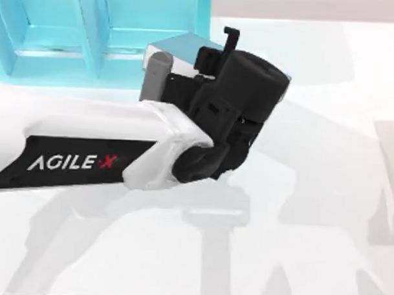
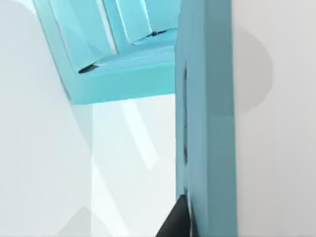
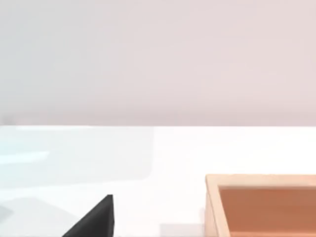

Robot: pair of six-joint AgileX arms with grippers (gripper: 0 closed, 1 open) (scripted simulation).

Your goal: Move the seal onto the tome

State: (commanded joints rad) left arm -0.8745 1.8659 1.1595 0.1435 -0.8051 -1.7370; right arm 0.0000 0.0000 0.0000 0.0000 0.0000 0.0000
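Top view: the left arm (image 1: 87, 150) reaches in from nine o'clock across the white table (image 1: 310, 242), its end effector (image 1: 230, 42) over the tome (image 1: 174, 46), which lies just beside the teal shelf unit (image 1: 52, 32) toward twelve o'clock; I cannot tell how its fingers stand. The tome's long axis I cannot tell. From four to six o'clock the table is open. The right wrist view shows a wooden box (image 3: 261, 207).

Bright even light, soft shadows, mild blur

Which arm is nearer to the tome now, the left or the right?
Left. The left arm reaches directly over the tome; the right arm is away, near a wooden box.
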